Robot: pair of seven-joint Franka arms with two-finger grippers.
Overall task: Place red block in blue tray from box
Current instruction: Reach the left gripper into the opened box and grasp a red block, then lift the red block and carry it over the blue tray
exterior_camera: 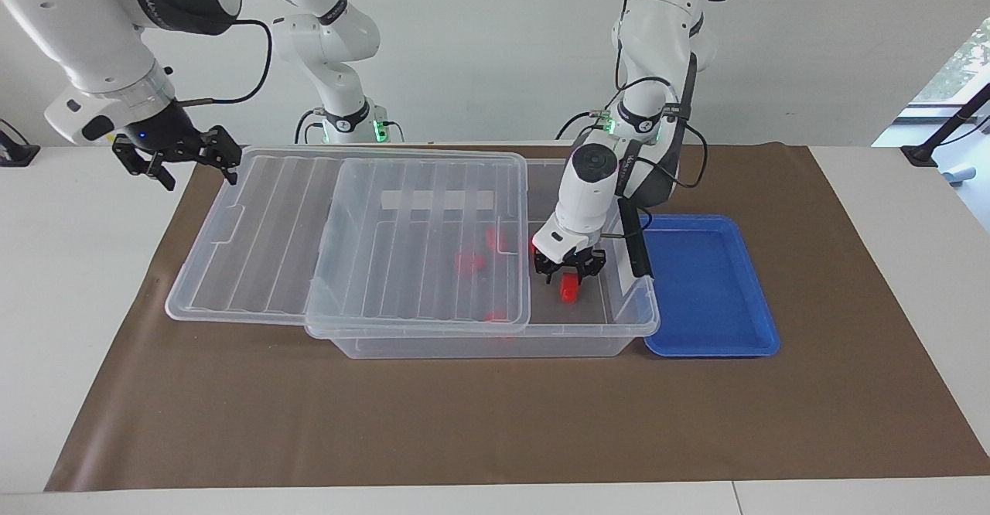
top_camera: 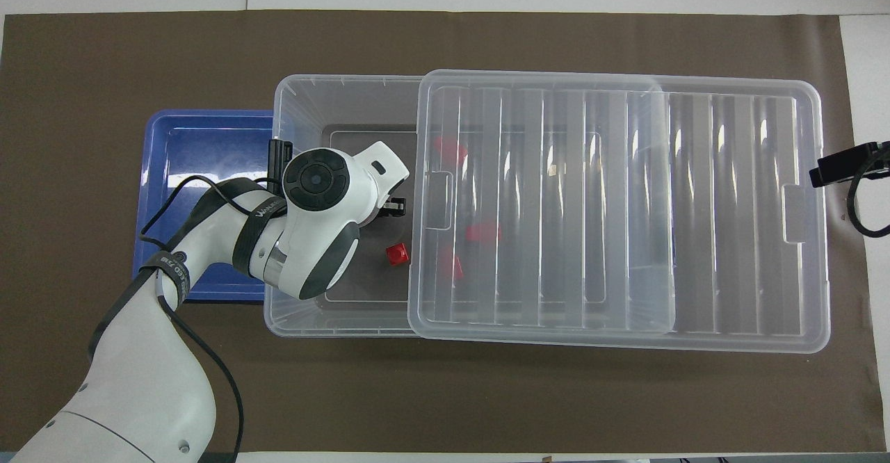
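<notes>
Left gripper clenching inside clear plastic box, grasp unconfirmed; right gripper released, waiting; blue plastic tray lacks small red block.

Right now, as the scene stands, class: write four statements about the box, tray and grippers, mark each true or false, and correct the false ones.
1. A red block lies in the blue tray. False: no block is in it; the blocks are all in the box.
2. The left gripper is down inside the box's uncovered end, at a red block. True.
3. The lid covers the whole box. False: it lies offset toward the right arm's end, leaving the end beside the blue tray uncovered.
4. The right gripper is open, holding nothing, up in the air by the lid's end. True.
</notes>
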